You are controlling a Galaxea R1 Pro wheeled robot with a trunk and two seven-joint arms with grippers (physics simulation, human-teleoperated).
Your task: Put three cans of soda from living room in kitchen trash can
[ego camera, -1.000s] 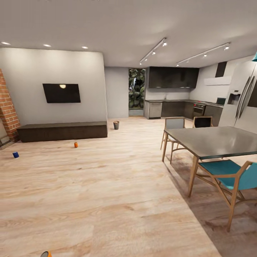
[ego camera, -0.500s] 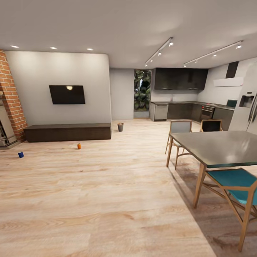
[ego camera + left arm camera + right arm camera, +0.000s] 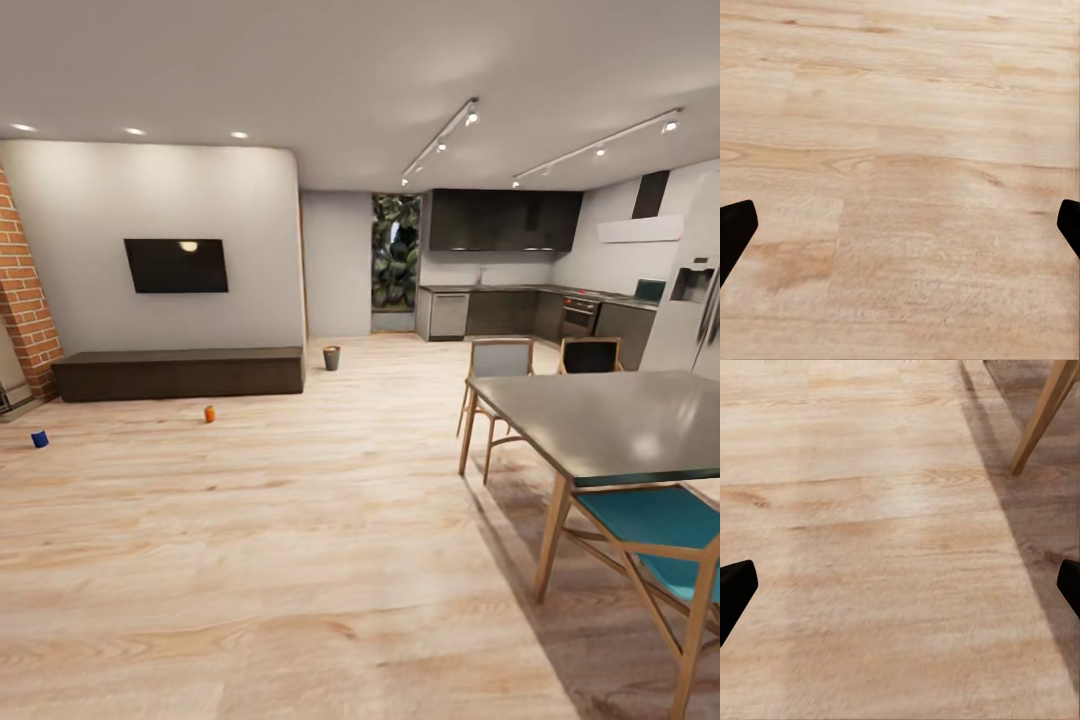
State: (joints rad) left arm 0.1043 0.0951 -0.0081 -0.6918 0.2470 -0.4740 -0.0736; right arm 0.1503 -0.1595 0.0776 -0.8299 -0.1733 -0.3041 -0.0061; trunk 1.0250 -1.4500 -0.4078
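Both my left gripper (image 3: 900,229) and right gripper (image 3: 900,589) hang wide and empty over bare floor (image 3: 300,560). Ahead, the orange soda can (image 3: 209,413) and blue soda can (image 3: 39,438) stand before the TV bench (image 3: 178,372); the trash can (image 3: 331,358) waits near the kitchen. I judge nothing is binned yet.

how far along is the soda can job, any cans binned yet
Nothing looks done. The orange can and the blue can both stand on the living-room floor, far from the trash can by the wall corner. Nothing is in hand: the left pincer and right pincer are open over bare floor. All the carrying is left.
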